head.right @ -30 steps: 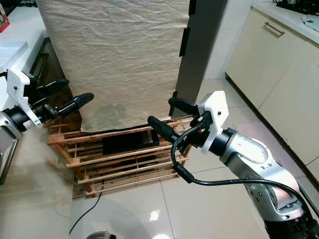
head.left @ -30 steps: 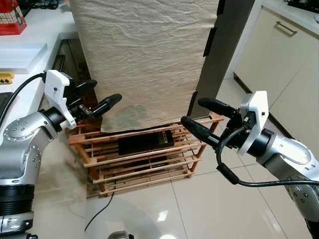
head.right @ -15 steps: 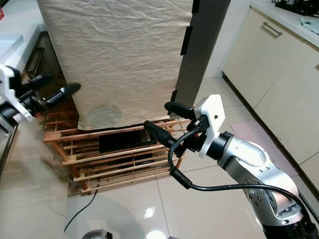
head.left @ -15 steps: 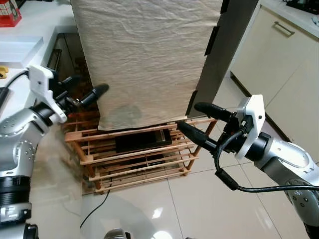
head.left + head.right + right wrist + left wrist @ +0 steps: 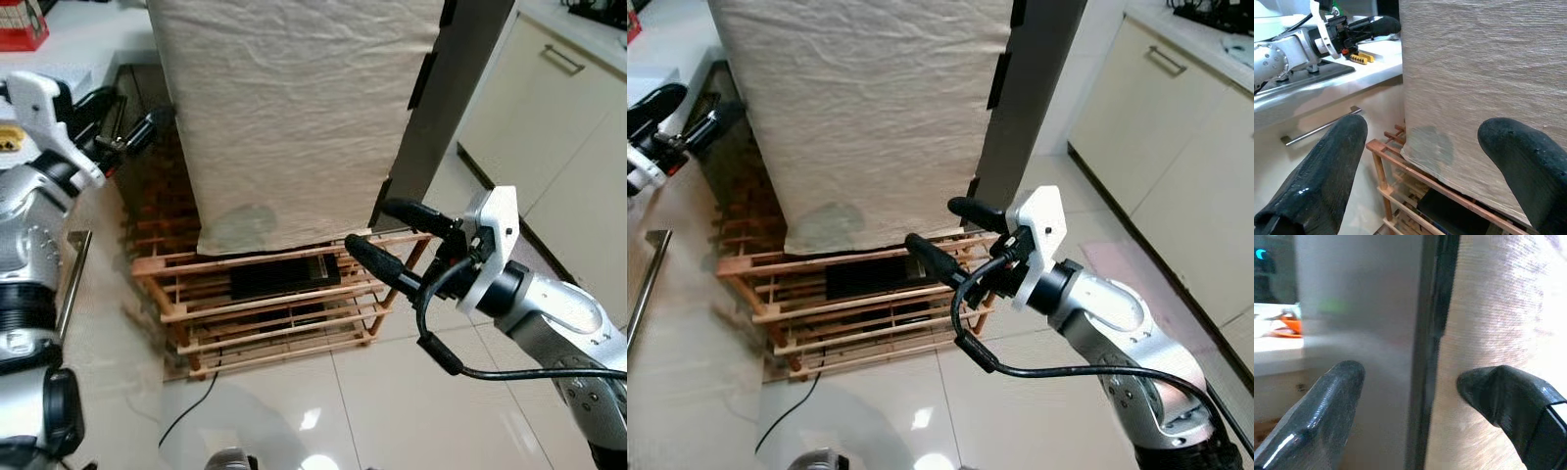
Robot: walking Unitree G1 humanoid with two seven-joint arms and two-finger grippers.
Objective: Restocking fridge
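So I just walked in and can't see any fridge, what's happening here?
The robot faces a tall appliance draped in a beige cloth, standing on a low wooden rack. Its left gripper is raised, open, at the cloth's left edge beside the counter. Its right gripper hovers open near the cloth's lower right corner, above the rack. Neither holds anything.

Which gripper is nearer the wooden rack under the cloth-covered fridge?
Right. The right gripper hangs open just above the wooden rack's right end. The left gripper is raised well above the rack, open, beside the beige cloth's upper left edge.
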